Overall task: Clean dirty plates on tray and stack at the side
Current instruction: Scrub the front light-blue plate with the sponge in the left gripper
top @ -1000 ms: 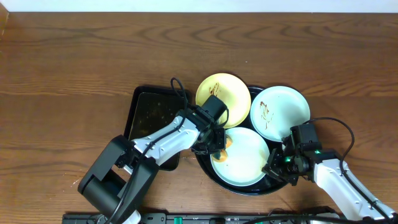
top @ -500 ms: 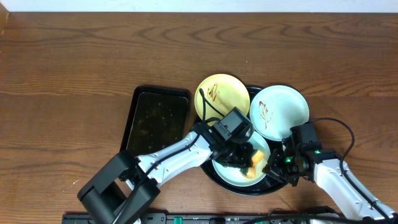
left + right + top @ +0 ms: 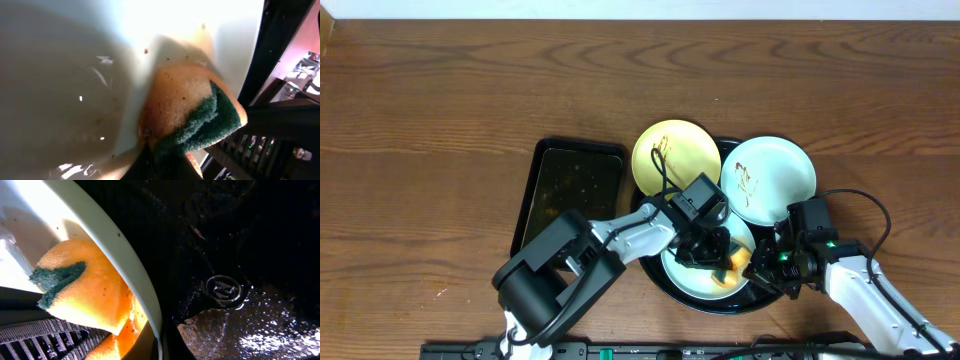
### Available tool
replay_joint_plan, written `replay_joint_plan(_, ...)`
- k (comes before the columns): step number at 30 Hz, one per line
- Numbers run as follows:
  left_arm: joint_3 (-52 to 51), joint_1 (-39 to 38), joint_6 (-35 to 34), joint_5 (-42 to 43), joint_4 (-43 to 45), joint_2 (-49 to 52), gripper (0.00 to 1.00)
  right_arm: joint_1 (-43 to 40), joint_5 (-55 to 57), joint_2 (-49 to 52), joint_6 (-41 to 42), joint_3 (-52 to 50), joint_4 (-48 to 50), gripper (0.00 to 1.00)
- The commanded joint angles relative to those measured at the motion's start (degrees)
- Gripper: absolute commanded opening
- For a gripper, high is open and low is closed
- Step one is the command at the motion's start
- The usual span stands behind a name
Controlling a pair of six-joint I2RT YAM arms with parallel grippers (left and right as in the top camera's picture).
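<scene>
Three plates lie on the round black tray (image 3: 718, 306): a pale yellow plate (image 3: 670, 160) with brown smears at the back left, a mint plate (image 3: 775, 175) with a brown smear at the back right, and a mint plate (image 3: 692, 275) at the front. My left gripper (image 3: 717, 258) is shut on an orange and green sponge (image 3: 731, 268) and presses it on the front plate's right side. The sponge (image 3: 192, 107) rests on the wet plate surface (image 3: 65, 75). My right gripper (image 3: 767, 270) is shut on the front plate's right rim (image 3: 127, 267), with the sponge (image 3: 85, 292) just beyond it.
A rectangular black tray (image 3: 568, 188) lies left of the round tray, under my left arm. The wet black floor of the round tray (image 3: 240, 240) shows beside the plate rim. Brown wooden table (image 3: 440, 120) all around.
My left gripper has carried the sponge across the front plate from its left side to its right side, near my right gripper. The right arm has not moved.
</scene>
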Motion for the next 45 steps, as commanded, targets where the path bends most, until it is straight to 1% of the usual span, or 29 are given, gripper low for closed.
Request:
replay_joint_plan(1,-1.57,0.02,-0.72,-7.02,-3.67,3.54,0.07,0.15,3.54,0.35,0.85,-1.44,-0.68,0.01)
replay_joint_plan(6,-1.53,2.78,1.38,-15.21,-12.37,0.52,0.07,0.15,3.54,0.35,1.07,-1.44,-1.07,0.01)
replay_joint_plan(9,-1.36,5.31,3.67,-21.77,-16.70,-1.77,0.07,0.17,3.54,0.35,1.07,-1.44,-1.07,0.01)
replay_joint_plan(12,-1.31,7.89,5.53,-26.97,-18.80,-3.76,0.07,0.15,3.54,0.35,1.07,-1.44,-1.05,0.01)
replay_joint_plan(19,-1.11,11.52,6.73,-33.20,-21.62,-4.15,0.07,0.15,3.54,0.35,1.09,-1.44,-1.07,0.01)
replay_joint_plan(22,-0.70,11.87,7.13,-32.98,-21.64,-4.15,0.08,0.15,3.56,0.35,1.25,-1.44,-1.05,0.01)
replay_joint_plan(26,0.87,10.69,7.52,-28.50,-21.59,-4.17,0.07,0.17,3.58,0.35,1.25,-1.44,-1.01,0.01)
replay_joint_plan(31,4.42,5.55,8.52,-26.45,-21.66,-4.17,0.07,0.15,3.58,0.35,1.25,-1.44,-1.01,0.01)
replay_joint_plan(35,6.47,0.66,7.17,-24.46,-21.07,-4.17,0.08,0.15,3.56,0.35,1.25,-1.44,-1.01,0.01)
replay_joint_plan(38,6.69,-2.29,5.16,-19.91,-16.57,-4.15,0.07,0.17,3.56,0.35,1.25,-1.42,-0.98,0.01)
replay_joint_plan(40,6.69,-3.15,3.96,-19.34,-14.08,-4.15,0.07,0.17,3.56,0.35,1.22,-1.42,-0.98,0.01)
replay_joint_plan(45,6.67,-2.80,3.80,-19.56,-8.66,-3.93,0.07,0.17,3.54,0.35,1.22,-1.44,-1.05,0.01)
